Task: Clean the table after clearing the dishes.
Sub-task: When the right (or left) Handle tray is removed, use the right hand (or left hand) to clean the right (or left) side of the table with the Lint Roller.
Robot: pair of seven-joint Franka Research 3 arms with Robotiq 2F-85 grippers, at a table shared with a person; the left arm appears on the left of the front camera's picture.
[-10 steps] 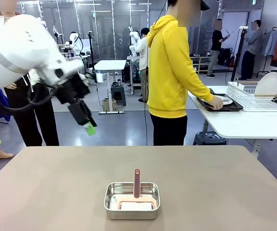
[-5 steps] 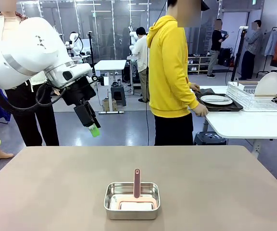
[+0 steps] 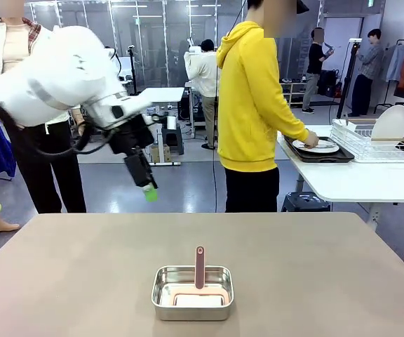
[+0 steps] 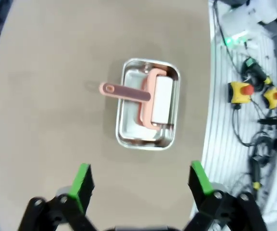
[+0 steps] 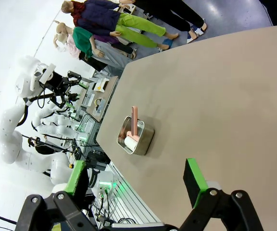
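The table (image 3: 69, 274) is carrying a steel pan (image 3: 192, 291) with a pink-handled roller (image 3: 199, 267) in it. The dishes — a white plate (image 3: 315, 146) on a dark tray (image 3: 328, 156) — are sitting far right of the pan on a white side table (image 3: 356, 184), with a person's hand (image 3: 313, 142) at the plate. The left gripper (image 3: 148, 191) is hovering up and left of the pan, jaws wide and empty. The right gripper (image 5: 136, 175) is hanging well off from the pan, likewise spread and empty.

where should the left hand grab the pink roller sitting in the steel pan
Take the roller by its pink handle, on the stretch that leans out past the pan's far rim. Come down from above with the open left hand, jaws straddling the slim bar across its width. The roller head lies low between the pan walls, leaving little room to close on it.
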